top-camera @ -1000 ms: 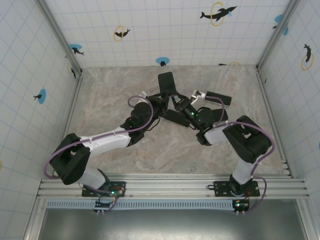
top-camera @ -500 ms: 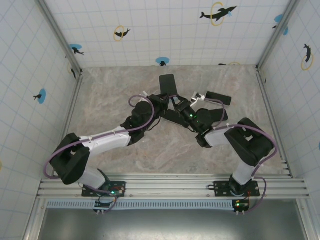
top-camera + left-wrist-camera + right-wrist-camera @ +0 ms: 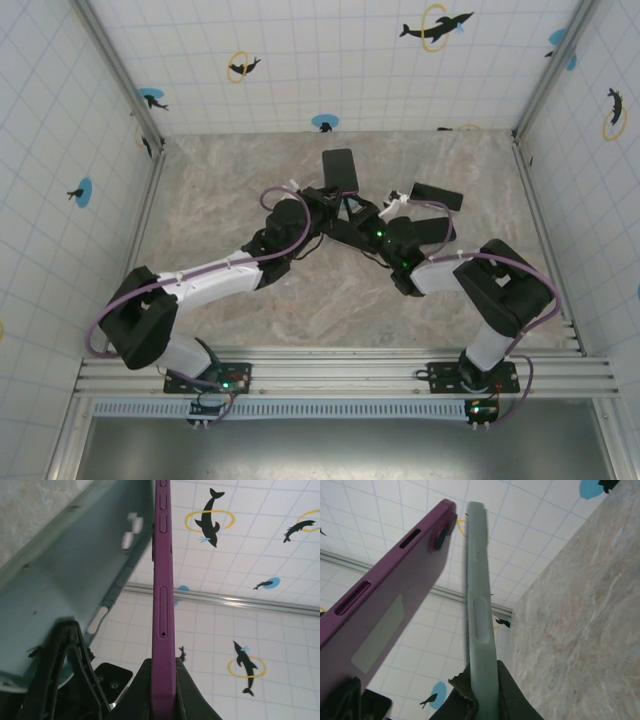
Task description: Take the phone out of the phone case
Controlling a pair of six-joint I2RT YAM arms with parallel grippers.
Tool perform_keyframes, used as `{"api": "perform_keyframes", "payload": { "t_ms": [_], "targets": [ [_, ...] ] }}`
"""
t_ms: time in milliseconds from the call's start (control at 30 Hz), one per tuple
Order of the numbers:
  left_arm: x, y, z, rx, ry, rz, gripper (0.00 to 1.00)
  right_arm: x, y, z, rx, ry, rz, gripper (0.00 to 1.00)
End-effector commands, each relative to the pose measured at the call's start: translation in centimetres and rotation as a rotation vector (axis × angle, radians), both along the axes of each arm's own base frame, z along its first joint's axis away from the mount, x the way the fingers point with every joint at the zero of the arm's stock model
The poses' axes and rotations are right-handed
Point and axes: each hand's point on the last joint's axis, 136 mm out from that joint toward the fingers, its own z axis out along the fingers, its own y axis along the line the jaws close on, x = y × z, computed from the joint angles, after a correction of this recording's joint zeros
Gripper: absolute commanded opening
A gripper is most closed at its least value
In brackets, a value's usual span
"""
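The left arm (image 3: 205, 282) and the right arm (image 3: 440, 276) are both made of white tubes joined by fat black round parts. The biggest black part on the left arm is at 8 o'clock in the top view. The one on the right arm is at 4 o'clock. A thin purple cable (image 3: 96, 338) loops along each arm. Each arm grows out of a black base plate (image 3: 222, 380), at 7 o'clock and 5 o'clock, with tiny red spots (image 3: 478, 377) on it. The left fingers (image 3: 137, 695) are black and smooth. The right fingers (image 3: 512, 695) are black too, and one has a ragged pad.
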Motion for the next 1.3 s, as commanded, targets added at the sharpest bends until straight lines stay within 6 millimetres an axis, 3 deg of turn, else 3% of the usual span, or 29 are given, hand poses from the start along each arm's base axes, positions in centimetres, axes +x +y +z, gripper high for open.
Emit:
{"api": "perform_keyframes", "payload": {
  "t_ms": [0,400,600,733,1000,1267],
  "targets": [
    [0.3,2.7,4.2,0.056,-0.118,0.026,0.0,-0.3,-0.8,-0.1,-0.027,0.007,-0.027,0.02],
    [0.8,7.9,1.8,0.168,-0.112,-0.02,0.0,0.2,0.0,0.2,-0.011,0.004,-0.009,0.02],
    [2.2,13.0,-1.2,0.332,-0.124,-0.052,0.0,0.1,1.2,0.1,-0.011,0.016,0.009,0.02],
    [2.7,16.4,-4.3,0.382,-0.108,-0.066,0.0,0.2,2.3,-0.2,-0.019,0.034,0.022,0.02],
    [3.5,21.6,-8.0,0.395,-0.102,-0.087,0.0,0.4,5.3,-1.8,-0.08,0.109,0.033,0.03],
    [4.9,25.3,-11.2,0.366,-0.101,-0.124,0.0,0.7,9.3,-2.3,-0.099,0.135,0.086,0.03]
  ]
}}
